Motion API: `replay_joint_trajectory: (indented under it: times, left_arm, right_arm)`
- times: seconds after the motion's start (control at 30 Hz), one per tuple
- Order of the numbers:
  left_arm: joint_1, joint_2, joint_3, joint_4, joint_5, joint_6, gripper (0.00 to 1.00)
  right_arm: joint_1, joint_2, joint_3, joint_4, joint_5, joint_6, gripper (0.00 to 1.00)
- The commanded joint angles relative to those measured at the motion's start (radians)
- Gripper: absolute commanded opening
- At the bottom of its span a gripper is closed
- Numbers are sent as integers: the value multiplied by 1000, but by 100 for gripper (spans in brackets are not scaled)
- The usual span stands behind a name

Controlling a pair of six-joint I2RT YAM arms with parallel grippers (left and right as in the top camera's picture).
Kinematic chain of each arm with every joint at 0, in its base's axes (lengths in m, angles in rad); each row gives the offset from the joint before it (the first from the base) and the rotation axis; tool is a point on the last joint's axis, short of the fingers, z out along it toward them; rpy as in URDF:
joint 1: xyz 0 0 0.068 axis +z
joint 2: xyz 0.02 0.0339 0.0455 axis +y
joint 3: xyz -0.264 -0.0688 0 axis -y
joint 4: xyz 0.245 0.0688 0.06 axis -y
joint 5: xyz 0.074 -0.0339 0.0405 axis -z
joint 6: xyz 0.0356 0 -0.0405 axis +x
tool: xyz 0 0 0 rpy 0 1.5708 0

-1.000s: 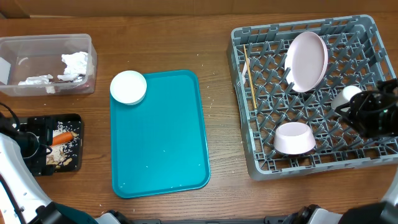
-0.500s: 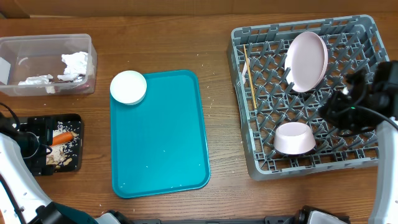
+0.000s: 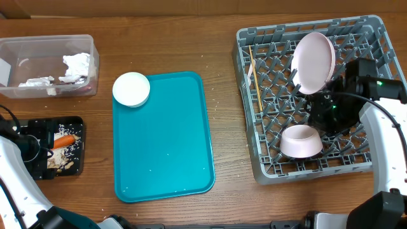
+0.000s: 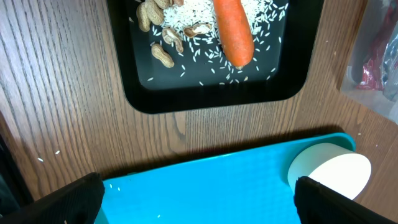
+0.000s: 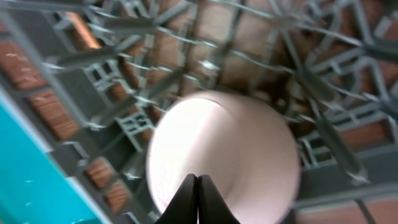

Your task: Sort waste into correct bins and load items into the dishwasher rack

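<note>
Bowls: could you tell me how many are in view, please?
2: a pink bowl in the rack, a white bowl on the tray's corner. The right arm may hide more.

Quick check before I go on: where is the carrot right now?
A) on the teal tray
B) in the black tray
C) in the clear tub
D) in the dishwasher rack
B: the carrot lies in the black tray, among rice grains and nut scraps.
</note>
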State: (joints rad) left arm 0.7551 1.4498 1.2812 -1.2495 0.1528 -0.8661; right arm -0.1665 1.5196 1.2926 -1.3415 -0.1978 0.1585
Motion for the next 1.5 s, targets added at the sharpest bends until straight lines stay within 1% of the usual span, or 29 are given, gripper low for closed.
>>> replay_joint_trajectory:
  times: [0.0,0.17,0.37,0.63,0.9,1.27,1.33,1.4,1.47]
  left_arm:
    - [4,2,-4,-2,-10,-17,100]
    - [4,2,-4,-2,-10,-17,100]
    - [4,2,-4,-2,-10,-17,100]
    - [4,2,-4,-2,-10,-17,100]
    - [4,2,-4,-2,-10,-17,100]
    - [4,2,-4,-2,-10,-17,100]
    - [4,2,-4,-2,-10,-17,100]
    - [4,2,-4,-2,-10,-17,100]
    - [4,2,-4,-2,-10,-17,100]
  right_arm:
    - [4,5,-11,-23,77,37,4]
    - [4,5,-11,-24,74,37,4]
    - [4,5,-13,47,40,37,4]
    - [4,18,-89,53,40,47,4]
    - [3,17,-77,-12,40,56,4]
    - [3,11,23,-141,38,60,4]
    - [3,-6,47,-153,11,59,4]
    - [5,-37,74,-152,-66,46,4]
    - [13,-75,94,-140,-177,-16,7]
